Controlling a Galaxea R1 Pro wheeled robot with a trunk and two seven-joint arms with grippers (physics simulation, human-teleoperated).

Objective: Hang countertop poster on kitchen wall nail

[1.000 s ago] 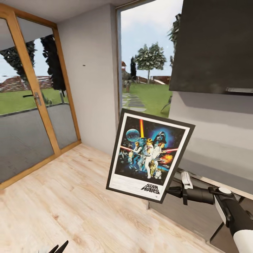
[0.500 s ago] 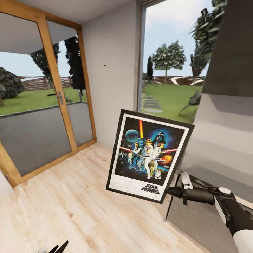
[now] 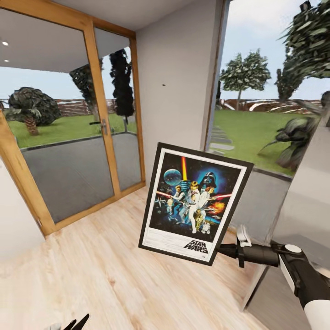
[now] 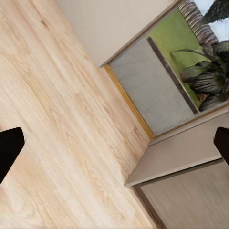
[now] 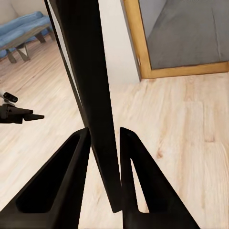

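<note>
poster (image 3: 195, 204) before wall (image 3: 176, 68) — glass door (image 3: 68, 133) left

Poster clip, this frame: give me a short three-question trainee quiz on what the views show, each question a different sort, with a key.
1. True or false: the poster lies flat on the wooden floor.
2. Multiple choice: which gripper holds the poster? A) left gripper B) right gripper C) both
3. Fill in: in the right wrist view the frame's edge sits ____ the two jaws.

Key
1. False: it is held up off the floor, picture side toward the head camera.
2. B: the right jaws pinch its lower right edge; the left jaws stand wide apart over bare floor.
3. between
</note>
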